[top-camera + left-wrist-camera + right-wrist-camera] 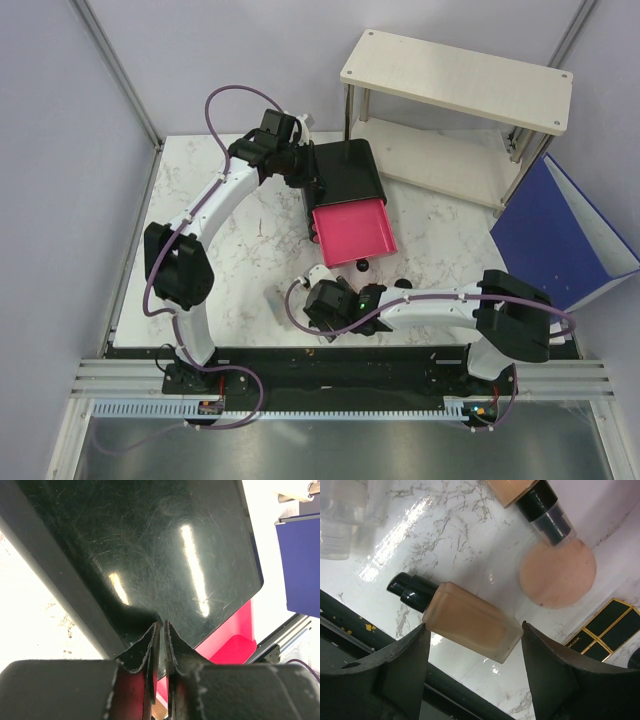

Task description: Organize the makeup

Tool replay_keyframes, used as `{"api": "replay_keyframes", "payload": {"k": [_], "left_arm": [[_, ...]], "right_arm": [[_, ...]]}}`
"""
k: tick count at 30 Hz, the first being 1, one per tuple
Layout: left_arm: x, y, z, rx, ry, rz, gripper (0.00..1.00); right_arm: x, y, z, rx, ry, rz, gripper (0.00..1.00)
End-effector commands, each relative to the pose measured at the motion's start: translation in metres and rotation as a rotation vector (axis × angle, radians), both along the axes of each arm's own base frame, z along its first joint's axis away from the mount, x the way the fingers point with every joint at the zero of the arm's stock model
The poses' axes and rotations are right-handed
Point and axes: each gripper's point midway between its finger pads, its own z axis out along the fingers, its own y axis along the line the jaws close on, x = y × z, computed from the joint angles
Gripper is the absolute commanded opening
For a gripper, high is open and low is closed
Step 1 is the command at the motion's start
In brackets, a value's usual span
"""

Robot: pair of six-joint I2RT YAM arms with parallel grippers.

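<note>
1. The left fingers (150, 647) are pressed together at the edge of the black box (150, 545), whose pink drawer (235, 630) stands open.
2. The right fingers (402, 665) are closed on a tan foundation bottle (472, 627) lying on the marble counter (445, 535), near a peach disc (557, 575).

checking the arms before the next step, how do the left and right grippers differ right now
The left gripper is shut, the right gripper closed around an object. The left sits at the black box; the right grips a lying tan bottle. Both have black fingers.
</note>
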Motion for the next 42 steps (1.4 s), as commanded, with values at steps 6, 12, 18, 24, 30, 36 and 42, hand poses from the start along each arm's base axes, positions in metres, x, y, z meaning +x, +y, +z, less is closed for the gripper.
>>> {"api": "replay_keyframes", "payload": {"k": [6, 12, 18, 24, 30, 36, 42], "left_arm": [[-0.033, 0.027, -0.058, 0.180, 0.172, -0.022, 0.17], [-0.032, 0.028, -0.061, 0.185, 0.176, -0.022, 0.17], [-0.033, 0.028, -0.064, 0.187, 0.183, -0.023, 0.16], [-0.033, 0.027, -0.066, 0.188, 0.186, -0.025, 0.16], [-0.033, 0.029, -0.068, 0.192, 0.191, -0.023, 0.16], [-0.034, 0.029, -0.072, 0.194, 0.201, -0.023, 0.16], [-0.035, 0.030, -0.074, 0.201, 0.204, -0.025, 0.16]], "right_arm": [[-0.005, 0.025, 0.008, 0.053, -0.009, 0.030, 0.26], [-0.015, 0.026, 0.014, 0.054, -0.007, 0.066, 0.00], [-0.019, 0.024, 0.025, 0.065, -0.017, 0.067, 0.00], [-0.015, 0.026, 0.059, 0.110, -0.057, 0.052, 0.00], [-0.006, 0.026, 0.100, 0.153, -0.119, 0.034, 0.00], [0.008, 0.028, 0.144, 0.204, -0.205, -0.006, 0.00], [0.041, 0.014, 0.201, 0.232, -0.399, -0.136, 0.00]]}}
